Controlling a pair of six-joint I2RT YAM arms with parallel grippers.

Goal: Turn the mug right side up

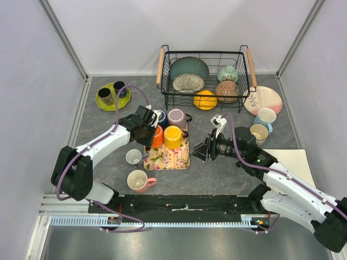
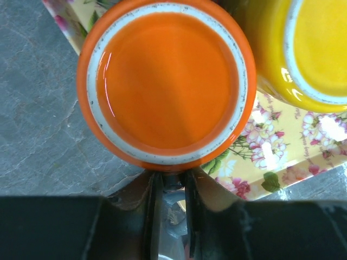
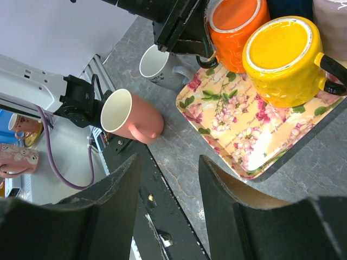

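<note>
An orange mug (image 2: 165, 81) stands upside down, base up, at the left edge of the floral tray (image 1: 168, 158); it also shows in the top view (image 1: 157, 136) and the right wrist view (image 3: 236, 24). My left gripper (image 2: 172, 181) is shut on its dark handle, with the jaws nearly together against the mug's side; in the top view the left gripper (image 1: 148, 134) sits just left of the mug. A yellow mug (image 1: 173, 135) stands upside down next to it. My right gripper (image 1: 196, 153) is open and empty, high over the table by the tray's right corner (image 3: 168, 168).
A purple mug (image 1: 177, 116) and a dark blue mug (image 1: 161, 116) stand at the tray's back. A white mug (image 1: 134, 157) and a pink mug (image 1: 138, 180) stand left of the tray. A dish rack (image 1: 205, 78), a green plate (image 1: 113, 96) and more mugs (image 1: 258, 132) lie behind.
</note>
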